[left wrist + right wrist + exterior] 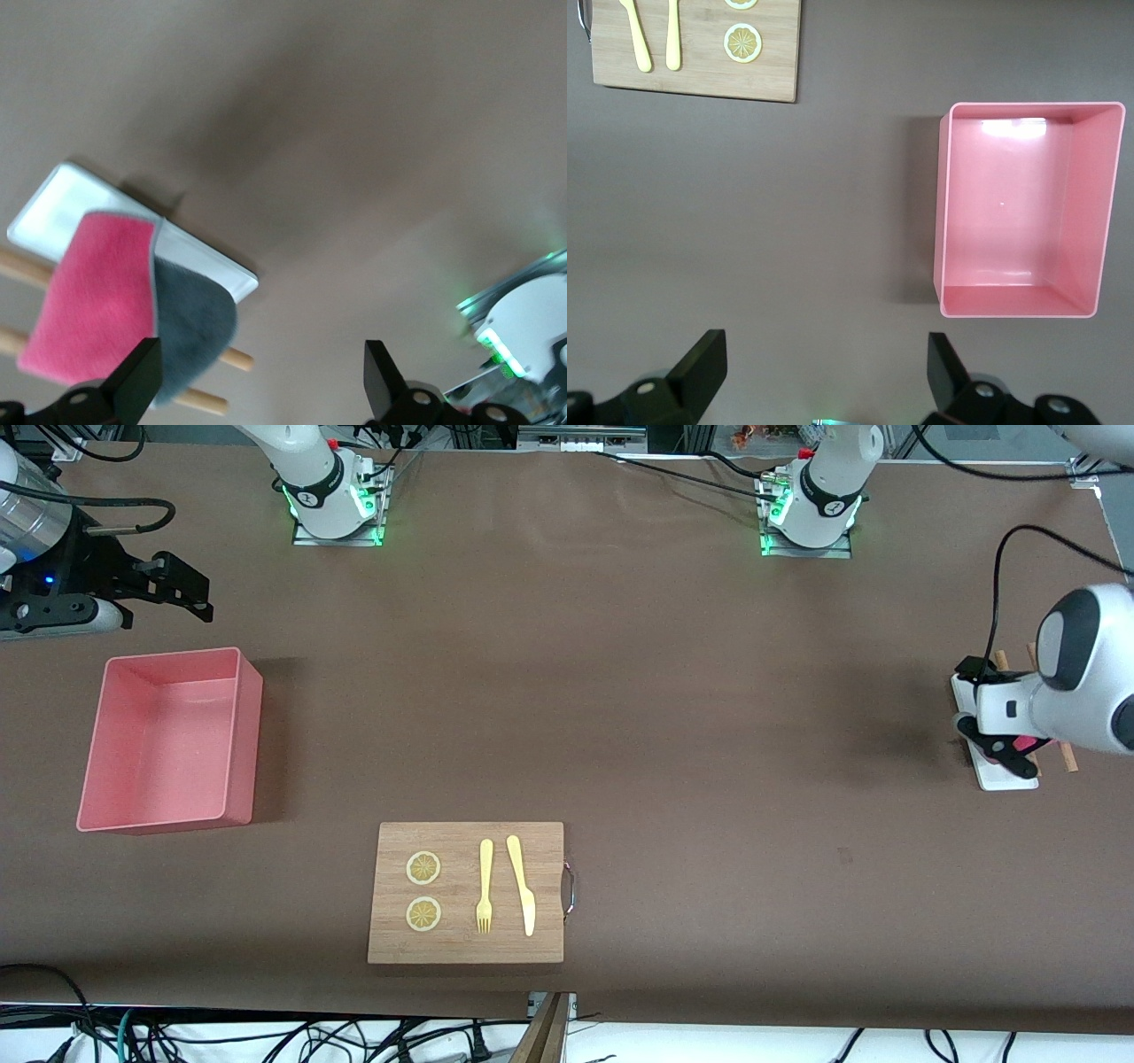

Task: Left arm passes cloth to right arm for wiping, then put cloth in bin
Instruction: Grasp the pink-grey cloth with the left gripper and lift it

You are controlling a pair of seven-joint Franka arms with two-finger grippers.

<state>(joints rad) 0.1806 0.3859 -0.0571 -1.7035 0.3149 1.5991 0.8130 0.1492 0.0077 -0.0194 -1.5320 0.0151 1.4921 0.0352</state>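
Brown matting covered the whole tabletop (673,717), with both robot bases standing along its farther edge. At the right arm's end, the right arm's hand (177,593) hung in the air above the bare mat, just farther from the front camera than the bin, its fingers (700,367) spread wide with nothing between them. The pink bin (168,740) stood on the mat at that end, and its inside (1014,204) showed only smooth walls and floor. Nearer the front camera, toward the middle of the tabletop, lay a wooden cutting board (465,948) carrying two lemon slices (423,867), a yellow fork (485,886) and a yellow knife (521,884) side by side, with a small metal handle (569,890) on the edge toward the left arm's end. At the left arm's end, the left arm's hand (997,746) hovered over a narrow white tray (1005,779), its fingers (137,376) wide apart and holding nothing. The cloth (97,301) rested on that tray (53,208), pink face up with one corner folded over to show the grey backing (190,328). Two wooden sticks (235,359) lay beside the tray, under the cloth, their ends poking out past the cloth's edges.
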